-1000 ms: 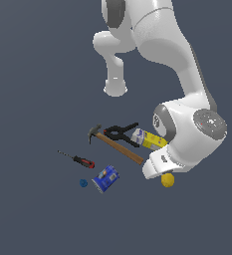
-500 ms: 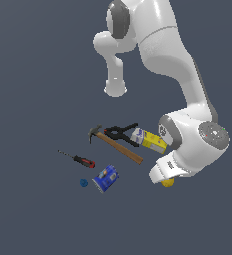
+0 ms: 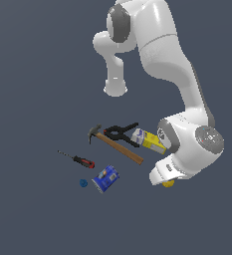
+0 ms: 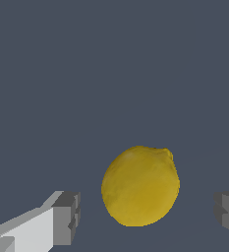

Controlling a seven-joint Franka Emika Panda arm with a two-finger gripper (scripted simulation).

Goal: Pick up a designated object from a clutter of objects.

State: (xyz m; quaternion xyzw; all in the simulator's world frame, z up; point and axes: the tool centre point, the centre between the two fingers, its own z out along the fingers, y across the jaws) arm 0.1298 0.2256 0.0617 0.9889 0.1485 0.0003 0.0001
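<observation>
The designated object, a yellow lemon-like fruit (image 4: 140, 186), lies on the dark floor and fills the gap between my fingers in the wrist view. My gripper (image 4: 148, 216) is open, one finger (image 4: 67, 219) on each side of the fruit and apart from it. In the exterior view only a sliver of the fruit (image 3: 168, 184) shows under the white hand of the gripper (image 3: 163, 178), at the exterior view's right end of the clutter of objects (image 3: 115, 149).
Toward the exterior view's left of the hand lie a yellow-white box (image 3: 150, 140), a black clamp (image 3: 121, 133), a wooden-handled hammer (image 3: 116, 144), a blue can (image 3: 105, 179), a red-black screwdriver (image 3: 78, 160) and a tiny blue ball (image 3: 83, 183).
The hand has come down over the yellow fruit and shifted slightly to the exterior view's right, so it covers more of the fruit. The other objects have not moved.
</observation>
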